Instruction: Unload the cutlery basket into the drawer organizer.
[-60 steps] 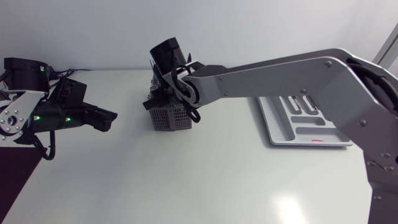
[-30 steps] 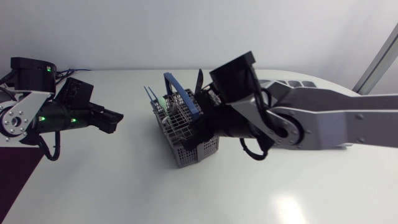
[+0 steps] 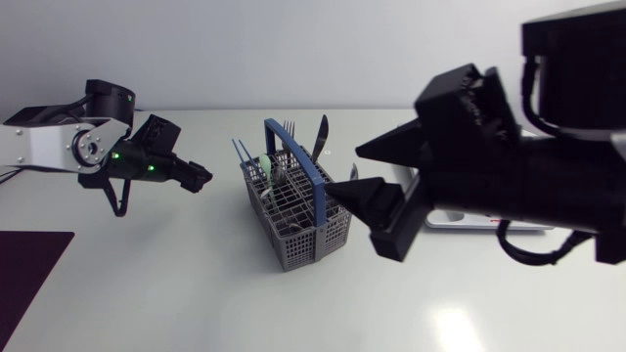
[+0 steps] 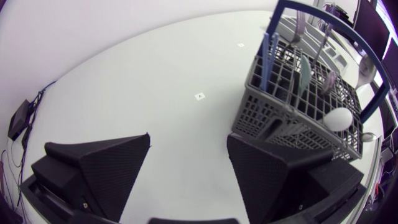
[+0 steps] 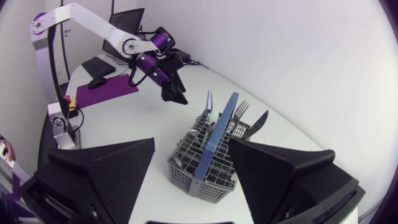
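The grey cutlery basket (image 3: pixel 293 210) with a blue handle (image 3: pixel 298 161) stands mid-table, holding a fork (image 3: pixel 288 129), a black knife (image 3: pixel 321 137) and several other pieces. My left gripper (image 3: pixel 199 179) hovers open to its left, a short gap away; in the left wrist view the basket (image 4: pixel 298 106) lies ahead of and beside the bare open gripper (image 4: pixel 189 155). My right gripper (image 3: pixel 350 171) hangs open high by the basket's right side, holding nothing. From the right wrist, the basket (image 5: pixel 208 155) is ahead of and below the gripper (image 5: pixel 191 168). The white organizer (image 3: pixel 469 223) is mostly hidden behind the right arm.
A dark purple mat (image 3: pixel 29 264) lies at the table's front left corner. Bare white tabletop (image 3: pixel 196 284) stretches in front of the basket. The right wrist view also shows my left arm's gripper (image 5: pixel 174 93) beyond the basket.
My right gripper has let go of the basket, opened, and pulled up and to the right. The basket was dragged forward and turned. My left gripper has moved nearer the basket.
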